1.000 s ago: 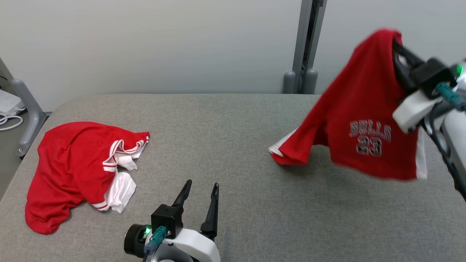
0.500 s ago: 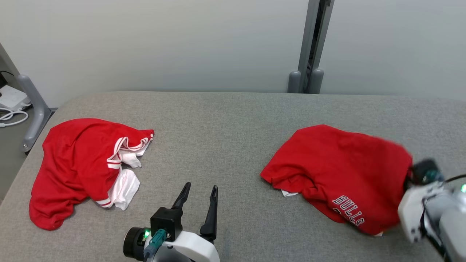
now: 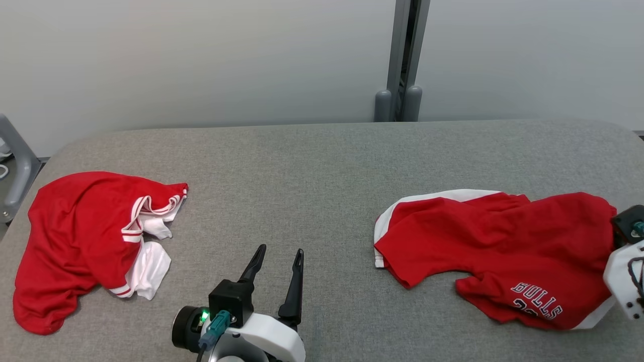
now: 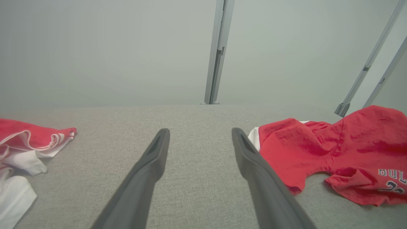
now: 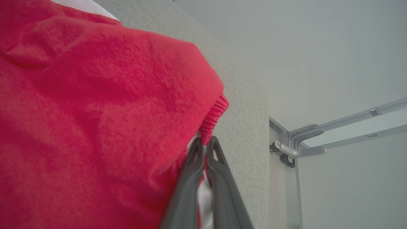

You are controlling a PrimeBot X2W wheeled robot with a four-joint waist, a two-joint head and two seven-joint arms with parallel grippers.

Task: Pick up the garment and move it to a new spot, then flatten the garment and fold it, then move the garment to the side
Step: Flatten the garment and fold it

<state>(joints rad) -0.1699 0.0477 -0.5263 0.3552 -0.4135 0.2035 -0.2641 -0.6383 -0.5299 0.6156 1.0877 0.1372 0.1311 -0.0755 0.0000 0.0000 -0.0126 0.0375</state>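
Observation:
The garment is a red jersey with white trim and "BULLS" lettering, lying crumpled on the right of the grey table. In the left wrist view the garment lies to the right of my fingers. My right gripper is shut on the garment's ribbed red edge near the table's right end. In the head view its dark wrist housing sits at the jersey's right edge, with the fingers hidden by cloth. My left gripper hovers open and empty at the table's front centre; its fingers point towards the far wall.
A second red and white garment lies bunched at the table's left end, also seen in the left wrist view. A grey post stands behind the table. A grey frame leg is at the far left.
My right gripper has come down from high on the right, and the jersey that hung from it now lies spread on the table. The head camera has shifted. The left gripper stays put.

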